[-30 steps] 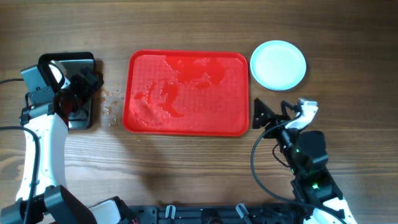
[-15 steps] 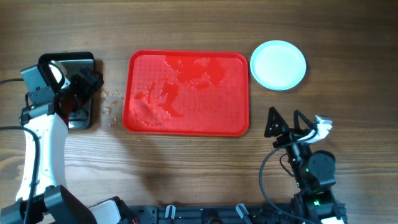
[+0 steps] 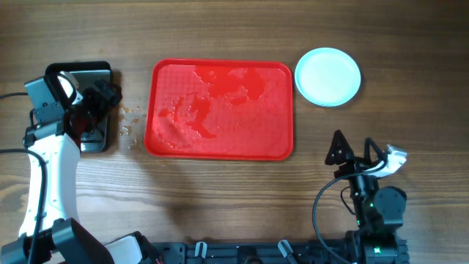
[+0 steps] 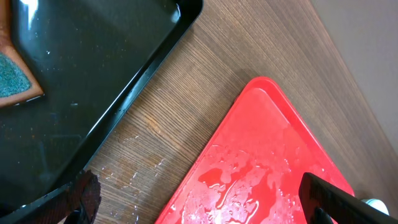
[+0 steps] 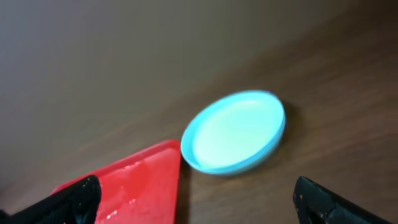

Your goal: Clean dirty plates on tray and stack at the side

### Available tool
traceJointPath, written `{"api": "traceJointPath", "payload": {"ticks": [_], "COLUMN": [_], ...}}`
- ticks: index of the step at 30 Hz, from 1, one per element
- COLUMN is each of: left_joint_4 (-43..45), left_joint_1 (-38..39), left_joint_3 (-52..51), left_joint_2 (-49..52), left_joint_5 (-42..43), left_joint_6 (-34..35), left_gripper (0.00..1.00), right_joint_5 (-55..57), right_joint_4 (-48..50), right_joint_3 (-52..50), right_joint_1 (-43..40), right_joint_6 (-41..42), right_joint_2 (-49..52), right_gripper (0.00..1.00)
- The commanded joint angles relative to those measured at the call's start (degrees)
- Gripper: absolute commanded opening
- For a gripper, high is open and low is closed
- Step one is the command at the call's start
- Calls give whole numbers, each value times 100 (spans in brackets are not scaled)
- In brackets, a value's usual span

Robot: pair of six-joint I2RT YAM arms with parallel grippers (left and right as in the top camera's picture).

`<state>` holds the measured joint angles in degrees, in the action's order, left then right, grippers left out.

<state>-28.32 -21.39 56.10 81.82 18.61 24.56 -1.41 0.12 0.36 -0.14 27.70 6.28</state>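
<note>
The red tray (image 3: 220, 139) lies mid-table, wet and with no plates on it; it also shows in the left wrist view (image 4: 261, 124) and the right wrist view (image 5: 137, 177). A pale-blue plate stack (image 3: 327, 76) sits on the table right of the tray's far corner, also in the right wrist view (image 5: 235, 132). How many plates it holds I cannot tell. My left gripper (image 3: 99, 110) is open and empty over the black pan (image 3: 94, 139). My right gripper (image 3: 353, 150) is open and empty near the front right, well short of the plates.
The black pan (image 4: 74, 81) at the left holds water and a sponge (image 4: 15, 81) with a green pad. Water drops (image 3: 130, 121) lie on the wood between pan and tray.
My right arm has drawn back toward the front right, away from the tray's edge and the plates. The left arm has not moved.
</note>
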Motion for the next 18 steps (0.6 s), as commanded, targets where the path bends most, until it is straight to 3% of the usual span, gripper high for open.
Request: {"api": "traceJointPath", "payload": {"ticks": [1, 6, 13, 18], "left_joint_4": [17, 17, 17, 17], "left_joint_1": [13, 13, 13, 13], "left_joint_3": [-26, -26, -26, -26], "left_joint_2": [48, 48, 48, 48], "left_joint_5": [87, 87, 87, 87], "left_joint_6": [-9, -9, -7, -7], "left_gripper": [100, 100, 100, 100], "right_joint_5": [-122, -118, -120, -118], "right_joint_4": [2, 2, 4, 2], "right_joint_3": [-9, -9, -9, -9], "right_joint_1": [-48, -48, -48, -48], "right_joint_6": [-763, -1823, -1963, -2682], "right_joint_2": [-391, -612, -612, -612], "right_gripper": [100, 100, 100, 100]}}
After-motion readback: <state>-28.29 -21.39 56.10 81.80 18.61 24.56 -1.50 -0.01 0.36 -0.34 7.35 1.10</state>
